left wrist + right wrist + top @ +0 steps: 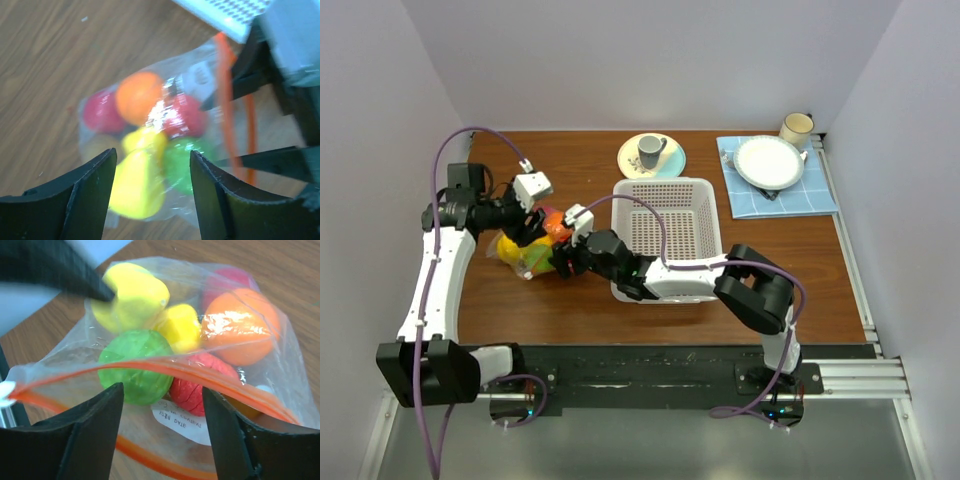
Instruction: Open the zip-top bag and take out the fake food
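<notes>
The zip-top bag (532, 250) lies on the wooden table left of the basket, with the fake food inside. In the right wrist view its mouth gapes: one orange zip strip (165, 367) arches over the green piece (135, 365) and a red piece (200, 387), while the other strip (145, 460) lies on the table. A yellow piece (132, 297) and an orange one (242, 325) sit deeper in. My right gripper (162, 405) is open at the mouth. My left gripper (152, 170) hangs open over the bag (150, 135), above the yellow piece (137, 182), gripping nothing.
A white perforated basket (670, 235) stands just right of the bag. Behind it is a plate with a grey cup (652, 155). At the back right a white plate (770, 162) rests on a blue cloth, with a mug (796, 128) beside it.
</notes>
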Available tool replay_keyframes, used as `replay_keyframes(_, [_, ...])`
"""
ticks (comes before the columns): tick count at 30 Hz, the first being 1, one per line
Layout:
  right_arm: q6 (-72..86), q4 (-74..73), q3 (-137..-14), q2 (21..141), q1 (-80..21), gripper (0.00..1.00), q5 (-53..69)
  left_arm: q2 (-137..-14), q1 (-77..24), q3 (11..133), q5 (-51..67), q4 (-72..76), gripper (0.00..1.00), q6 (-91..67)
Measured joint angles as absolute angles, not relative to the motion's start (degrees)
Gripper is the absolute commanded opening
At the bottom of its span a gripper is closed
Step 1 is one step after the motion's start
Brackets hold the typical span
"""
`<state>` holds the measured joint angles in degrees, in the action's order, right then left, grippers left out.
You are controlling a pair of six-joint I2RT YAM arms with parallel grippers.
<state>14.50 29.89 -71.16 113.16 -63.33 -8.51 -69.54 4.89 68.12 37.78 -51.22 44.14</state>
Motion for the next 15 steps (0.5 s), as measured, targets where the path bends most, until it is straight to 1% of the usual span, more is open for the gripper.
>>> replay_keyframes(7, [14.52, 29.89, -71.11, 114.45, -63.53, 0.81, -8.43, -74.85, 8.71, 67.75, 31.48, -47.33, 0.62, 45.89])
replay_keyframes(8, [14.50, 29.91, -71.11, 114.45, -63.64, 0.86, -8.45, -75.46, 8.73, 66.76, 30.79, -46.76, 0.61, 46.26])
replay_keyframes(10, [14.41, 29.95, -71.11, 114.50, -63.92, 0.90, -8.45, -75.79, 8.75, 64.20, 29.76, -46.17, 0.61, 46.81])
replay_keyframes(11, [14.35, 29.98, -71.11, 114.54, -64.18, 0.95, -8.47, -75.83, 8.75, 62.67, 29.26, -46.00, 0.60, 47.27])
replay_keyframes(12, [14.31, 30.06, -71.09, 114.67, -64.47, 0.98, -8.47, -75.85, 8.78, 60.97, 28.71, -45.89, 0.60, 47.66])
replay_keyframes(15, [14.11, 30.17, -70.83, 115.18, -65.36, 0.99, -8.45, -75.92, 8.78, 57.80, 27.88, -45.30, 0.60, 48.27])
